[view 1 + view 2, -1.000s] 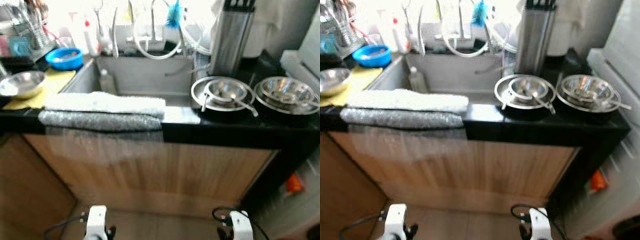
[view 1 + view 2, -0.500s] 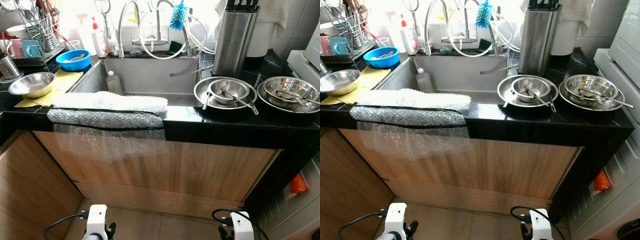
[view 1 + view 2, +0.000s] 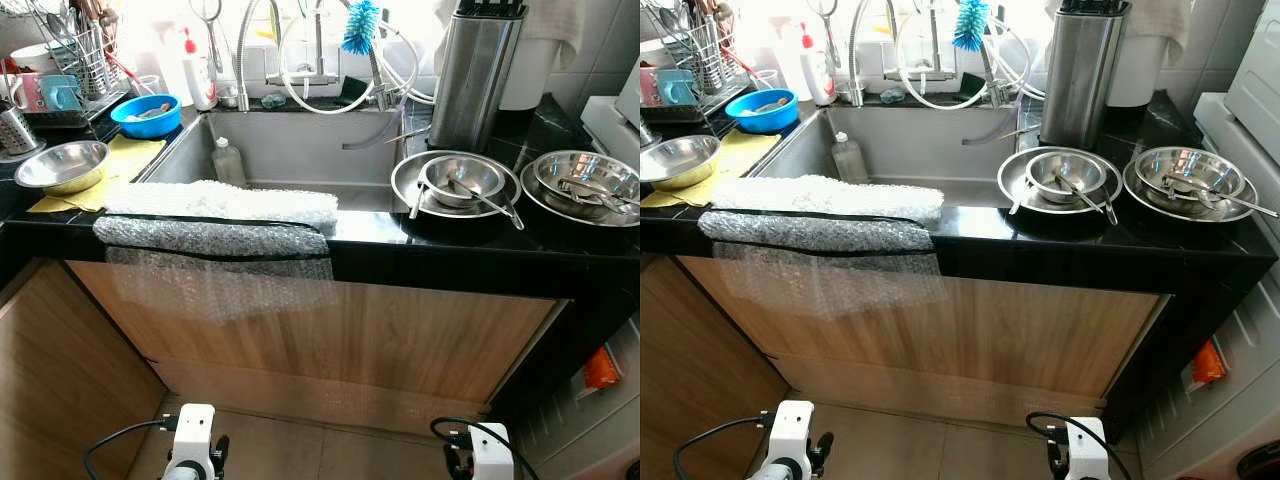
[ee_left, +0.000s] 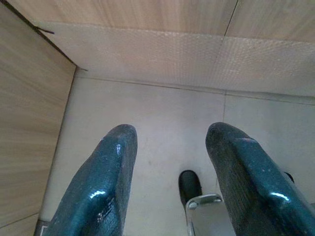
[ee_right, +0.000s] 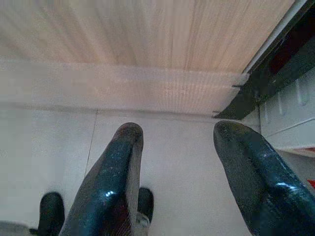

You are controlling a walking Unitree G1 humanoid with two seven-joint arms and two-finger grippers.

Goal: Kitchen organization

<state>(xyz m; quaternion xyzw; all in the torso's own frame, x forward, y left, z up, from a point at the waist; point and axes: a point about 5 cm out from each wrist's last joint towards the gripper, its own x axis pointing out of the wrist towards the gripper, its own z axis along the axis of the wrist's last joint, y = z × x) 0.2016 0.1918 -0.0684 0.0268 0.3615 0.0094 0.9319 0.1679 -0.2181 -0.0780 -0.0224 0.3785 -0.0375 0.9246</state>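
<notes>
**Standing at the sink counter, both arms hanging low**

The back of the counter is washing out in window glare, so the drying rack [image 3: 75, 60] contents are staying hard to read. The black countertop [image 3: 470, 262] is carrying a steel sink [image 3: 300, 150] with a small bottle [image 3: 228, 163] standing inside. Rolled-up bubble wrap [image 3: 220, 203] is lying over its front rim. Right of the sink, a steel bowl on a plate [image 3: 455, 185] is holding utensils; another steel bowl set [image 3: 583, 187] is sitting further right. A lone steel bowl [image 3: 60, 165] is resting on yellow cloth at left, a blue bowl [image 3: 147, 115] behind. My left gripper [image 4: 170, 147] and right gripper [image 5: 177, 147] are pointing at the floor, fingers spread, gripping nothing, well below the dishes.
</notes>
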